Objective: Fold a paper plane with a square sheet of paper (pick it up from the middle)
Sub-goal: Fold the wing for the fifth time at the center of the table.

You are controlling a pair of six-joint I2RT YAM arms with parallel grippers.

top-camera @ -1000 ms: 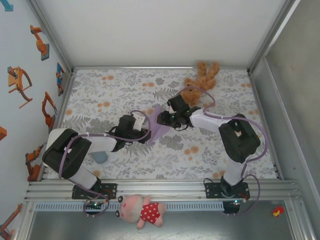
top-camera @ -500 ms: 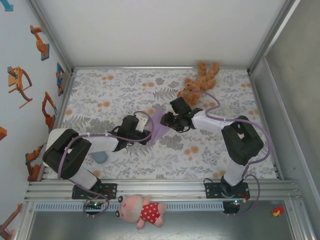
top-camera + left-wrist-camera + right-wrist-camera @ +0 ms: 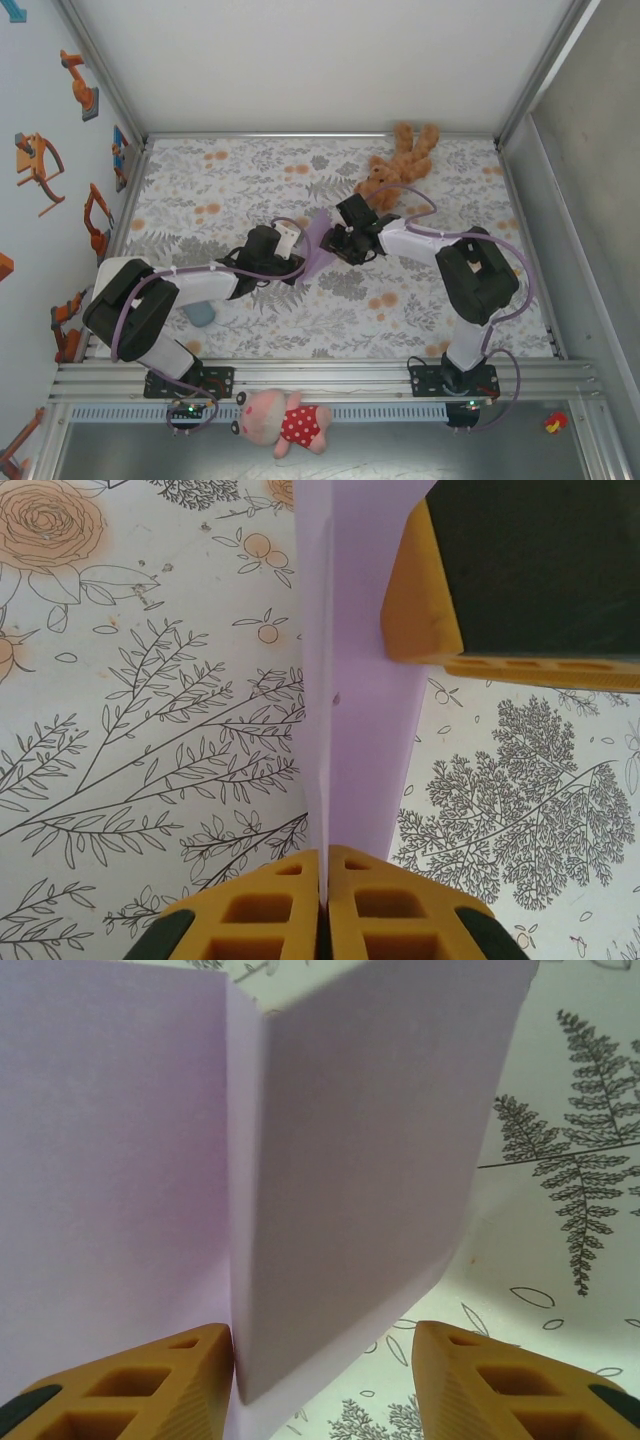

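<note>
Lilac sheet [image 3: 318,246]: mid-table, held up on edge above the floral table [image 3: 200,170], between the 2 tools. It has 1 centre crease and 2 flaps, so it is a long way from a plane.

Left tool [image 3: 327,868]: jaws shut tight on the sheet's near edge, right at the crease. The paper runs straight away from the pads.

Right tool [image 3: 322,1360]: jaws roughly half open, clamping nothing. 1 flap hangs in the gap, its lower corner against 1 finger [image 3: 150,1385]. The other finger [image 3: 490,1380] is clear of the paper. In the left wrist view, 1 of its yellow pads sits by the far part of the sheet.

Step in hand, as I read it: closing the 2 flaps together along the centre crease.

To do it well:
- Left tool acts as anchor only and does not pull, since thin paper slips or tears.
- Right tool gathers both flaps inside the jaws, edges matched, before closing.
- Close near the crease, not out at the free edge.
- The splayed flap is the risk. Caught skewed, it would pull the crease off line and make later wing folds lopsided.

Teddy bear [image 3: 400,160] is well apart from the paper and no obstacle.
</note>
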